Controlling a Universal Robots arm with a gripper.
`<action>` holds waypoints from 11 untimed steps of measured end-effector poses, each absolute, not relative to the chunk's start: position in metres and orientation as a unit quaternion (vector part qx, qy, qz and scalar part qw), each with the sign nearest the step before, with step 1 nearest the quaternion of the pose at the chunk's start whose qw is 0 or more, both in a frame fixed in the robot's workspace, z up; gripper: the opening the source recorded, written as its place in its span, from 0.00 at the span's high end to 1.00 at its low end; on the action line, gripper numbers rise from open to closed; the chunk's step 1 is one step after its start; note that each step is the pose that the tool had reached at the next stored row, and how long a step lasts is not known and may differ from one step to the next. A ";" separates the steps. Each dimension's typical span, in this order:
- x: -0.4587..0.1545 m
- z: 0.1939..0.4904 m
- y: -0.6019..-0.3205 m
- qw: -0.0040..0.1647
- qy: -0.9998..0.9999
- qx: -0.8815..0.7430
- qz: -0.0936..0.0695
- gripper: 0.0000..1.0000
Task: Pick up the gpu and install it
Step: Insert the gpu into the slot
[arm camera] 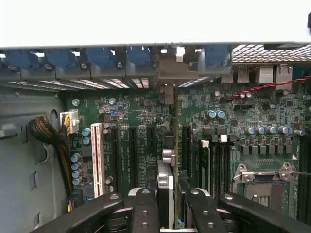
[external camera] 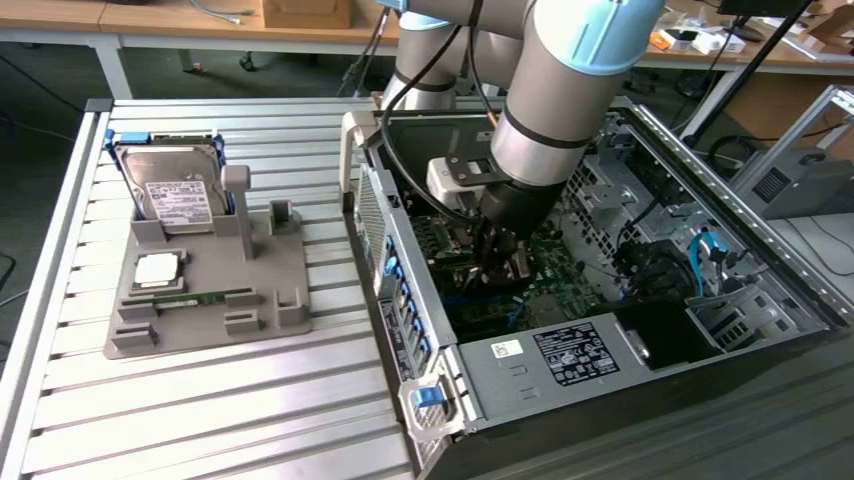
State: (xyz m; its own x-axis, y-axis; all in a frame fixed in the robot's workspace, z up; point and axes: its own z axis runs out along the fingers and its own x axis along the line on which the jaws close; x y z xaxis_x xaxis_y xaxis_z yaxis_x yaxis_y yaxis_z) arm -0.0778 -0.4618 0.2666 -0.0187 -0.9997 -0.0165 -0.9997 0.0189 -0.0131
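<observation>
Inside the open computer case (external camera: pixel 747 300): the arm reaches down over the motherboard (arm camera: pixel 141 116), near the case's middle.
Gripper: gripper (arm camera: pixel 167 204) is closed on the gpu (arm camera: pixel 165 179), its fingers (arm camera: pixel 146 211) pressing either side of the card's upper edge.
Gpu position: held on edge above the motherboard, its silver bracket end pointing toward the row of blue slot latches (arm camera: pixel 97 56) on the case's rear wall; whether its lower edge already sits in an expansion slot cannot be told.
Task progress: the pick-up is done, judging by the grip; the card is lined up among the long black slots beside the white slot (arm camera: pixel 97 158). Seating is probably not finished, since the gripper has not let go.
Parts holder: grey holder (external camera: pixel 200 300) on the table, well apart from the case, carries a hard drive (external camera: pixel 174 195) upright at its far end, a silver chip (external camera: pixel 158 268) and a green memory stick (external camera: pixel 200 298).
Surface: ribbed metal table (external camera: pixel 240 400), the case along the exterior view's right edge.
Room: wooden benches (external camera: pixel 174 20) with cables and small boxes behind.
</observation>
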 end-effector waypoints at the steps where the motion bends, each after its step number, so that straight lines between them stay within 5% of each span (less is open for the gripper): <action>1: -0.078 0.266 -0.461 0.010 0.714 -0.700 0.001 0.73; 11: -0.079 0.266 -0.459 0.010 0.716 -0.698 0.001 0.73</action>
